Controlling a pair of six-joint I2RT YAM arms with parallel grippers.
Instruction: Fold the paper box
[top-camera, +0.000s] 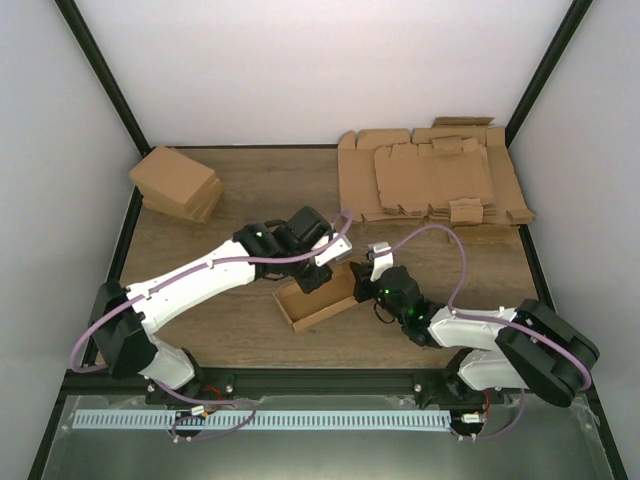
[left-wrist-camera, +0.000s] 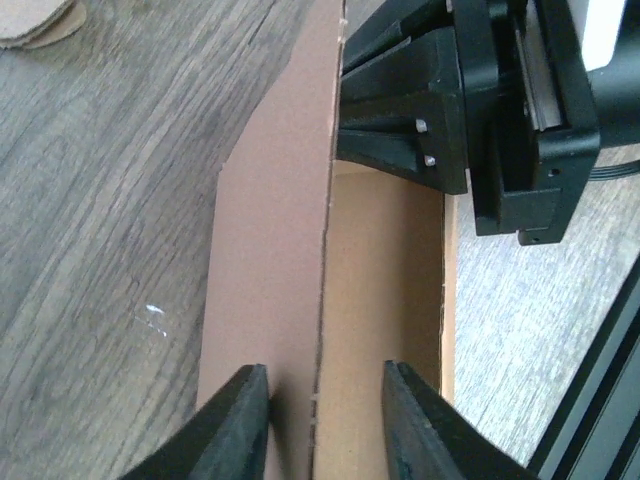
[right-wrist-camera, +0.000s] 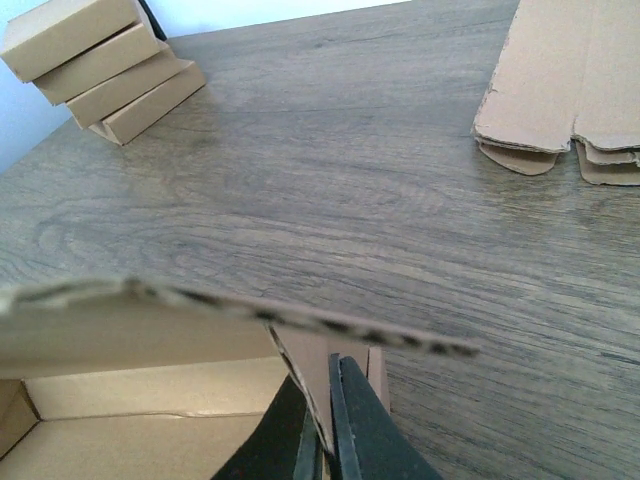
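Note:
The paper box (top-camera: 318, 300) lies mid-table as an open brown tray with its walls raised. My left gripper (top-camera: 318, 272) hangs over its far long wall. In the left wrist view the jaws (left-wrist-camera: 325, 415) are open and straddle that wall's top edge (left-wrist-camera: 325, 250), one finger outside and one inside, neither pressing the cardboard. My right gripper (top-camera: 362, 283) is at the box's right end. In the right wrist view it (right-wrist-camera: 328, 405) is shut on a thin upright end flap (right-wrist-camera: 320, 365), with the box floor (right-wrist-camera: 140, 430) to its left.
A pile of flat cardboard sheets (top-camera: 430, 175) lies at the back right, and its edges (right-wrist-camera: 570, 90) show in the right wrist view. A stack of folded cartons (top-camera: 178, 183) sits at the back left. The right gripper's black body (left-wrist-camera: 480, 110) is close ahead of my left fingers.

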